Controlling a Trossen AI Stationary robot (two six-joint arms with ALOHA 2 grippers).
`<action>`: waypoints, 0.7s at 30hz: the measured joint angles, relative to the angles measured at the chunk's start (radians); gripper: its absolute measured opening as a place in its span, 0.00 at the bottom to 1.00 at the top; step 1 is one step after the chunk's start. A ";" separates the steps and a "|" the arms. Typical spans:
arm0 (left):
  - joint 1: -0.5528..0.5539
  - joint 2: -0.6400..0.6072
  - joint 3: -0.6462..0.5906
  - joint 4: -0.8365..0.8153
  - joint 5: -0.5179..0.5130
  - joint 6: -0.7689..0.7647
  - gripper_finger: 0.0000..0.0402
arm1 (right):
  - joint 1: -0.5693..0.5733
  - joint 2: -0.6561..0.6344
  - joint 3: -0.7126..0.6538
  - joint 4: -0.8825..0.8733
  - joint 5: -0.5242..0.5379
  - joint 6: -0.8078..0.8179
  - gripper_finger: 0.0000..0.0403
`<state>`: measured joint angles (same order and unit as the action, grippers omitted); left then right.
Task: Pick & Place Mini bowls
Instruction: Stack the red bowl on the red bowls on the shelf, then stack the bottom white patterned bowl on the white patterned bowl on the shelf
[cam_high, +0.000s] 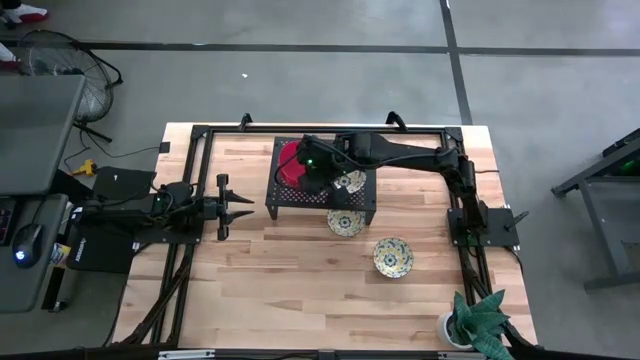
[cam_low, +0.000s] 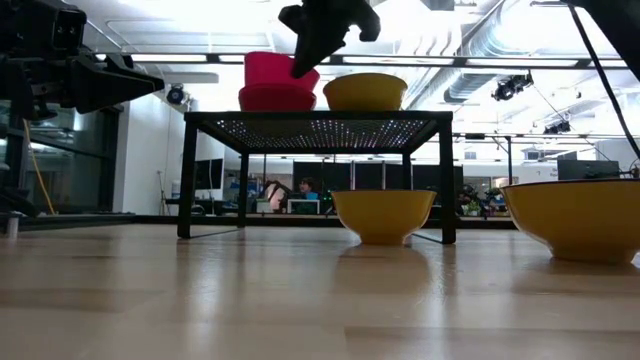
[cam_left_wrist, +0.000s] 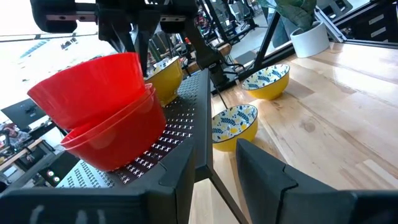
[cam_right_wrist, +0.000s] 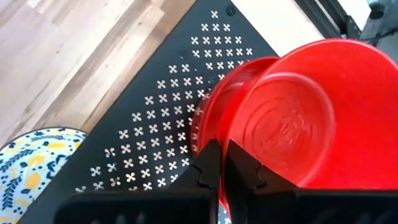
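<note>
Overhead, a black perforated rack (cam_high: 320, 186) in the middle of the wooden table (cam_high: 290, 290), with the right gripper (cam_high: 312, 165) reaching over its left part and mostly hiding the red bowls (cam_high: 290, 163). Seen from the right wrist, much clearer: the fingers (cam_right_wrist: 208, 168) pinched shut on the rim of the upper red bowl (cam_right_wrist: 311, 112), which sits tilted inside a lower red bowl (cam_right_wrist: 217, 118) on the rack's cross-cut top (cam_right_wrist: 161, 124). Confirmed from table height: upper red bowl (cam_low: 275, 70) canted in the one below (cam_low: 278, 97), gripper (cam_low: 320, 40) coming down onto its rim, a yellow-sided bowl (cam_low: 365, 92) just beside on the same rack top (cam_low: 315, 118).

From above, the blue and yellow flower pattern inside the other bowls: one on the rack (cam_high: 350, 182) near the gripper, one on the table at the rack's front edge (cam_high: 345, 222), one farther out on bare wood (cam_high: 393, 257). From the low camera, these last two plain yellow from outside, one under the rack (cam_low: 383, 215), one at the right edge (cam_low: 578, 220).

Left gripper (cam_high: 232, 207) parked just left of the rack, fingers (cam_left_wrist: 180, 180) apart and empty, looking toward the stacked red bowls (cam_left_wrist: 102, 112). Potted plant (cam_high: 475, 322) at the table's near right corner.
</note>
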<state>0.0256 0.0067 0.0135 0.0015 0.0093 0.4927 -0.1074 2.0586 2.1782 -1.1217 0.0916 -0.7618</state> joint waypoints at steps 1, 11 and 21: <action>0.000 0.000 0.000 0.000 0.000 0.000 0.28 | 0.000 0.000 0.000 -0.001 0.004 0.001 0.01; 0.000 0.000 0.000 0.000 0.000 0.000 0.28 | -0.001 -0.001 0.000 -0.003 -0.008 0.047 0.15; 0.000 0.000 0.000 0.000 0.000 0.000 0.28 | 0.006 -0.003 0.000 0.026 -0.015 0.075 0.32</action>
<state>0.0257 0.0067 0.0135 0.0013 0.0093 0.4927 -0.1012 2.0559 2.1780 -1.0954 0.0761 -0.6872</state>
